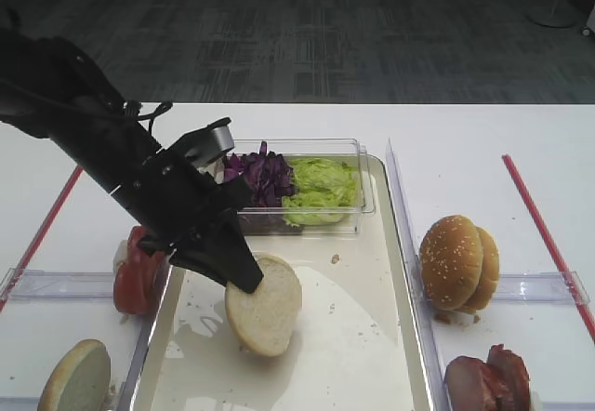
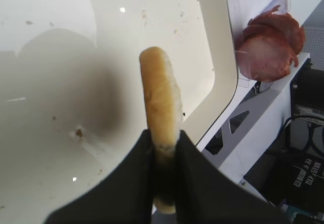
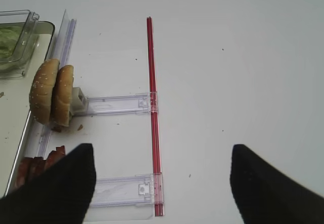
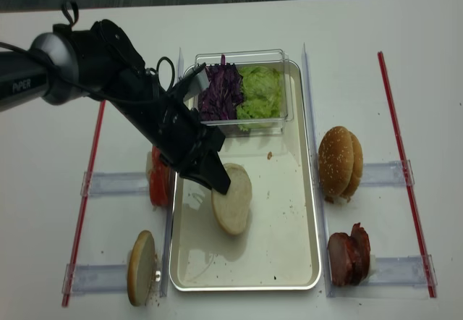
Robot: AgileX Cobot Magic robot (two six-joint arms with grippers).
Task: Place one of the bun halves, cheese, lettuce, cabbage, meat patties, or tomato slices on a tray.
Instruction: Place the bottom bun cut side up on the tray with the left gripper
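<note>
Your left tool (image 1: pixel 244 279) is clamped on the bun half (image 1: pixel 266 303), held on edge over the tray (image 1: pixel 372 355). Lower until it touches the floor, then let go gently so it tips flat.

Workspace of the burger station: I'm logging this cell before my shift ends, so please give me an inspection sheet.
Surface: white table, red strips at both sides.
Job's things: bun half held over the tray; another bun half left of it; tomato slices; meat patties; cabbage and lettuce in a clear tub.
Clutter: sesame buns; crumbs on the tray floor.
End effectors: left end effector shut on the bun half's edge; right end effector open, empty.
Cables: black cable along the left arm.
Surroundings: dark carpet.
</note>
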